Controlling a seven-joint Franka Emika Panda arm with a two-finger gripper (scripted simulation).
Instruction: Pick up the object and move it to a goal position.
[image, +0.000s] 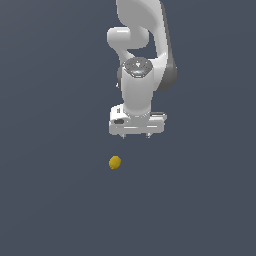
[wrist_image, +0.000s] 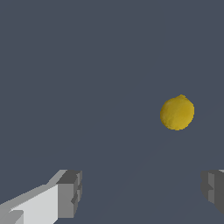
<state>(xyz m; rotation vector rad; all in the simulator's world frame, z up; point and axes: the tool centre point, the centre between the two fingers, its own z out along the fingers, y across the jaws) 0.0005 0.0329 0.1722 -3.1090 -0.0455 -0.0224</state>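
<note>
Yellow-orange and slightly oval, the object (image: 115, 162) lay by itself on the plain dark grey surface (image: 50, 200) when you reached this moment, below the gripper (image: 135, 135) in the exterior view and a little toward that view's left. Your white arm (image: 145, 45) came down from the top of the frame, with the hand pointing downward and nothing touching the object. In the wrist view you could see the object (wrist_image: 177, 113) ahead of the two grey fingertips (wrist_image: 70, 193), which stood wide apart with bare surface between them. The jaws were spread and held nothing; the object sat clear of both fingers, not between them.
</note>
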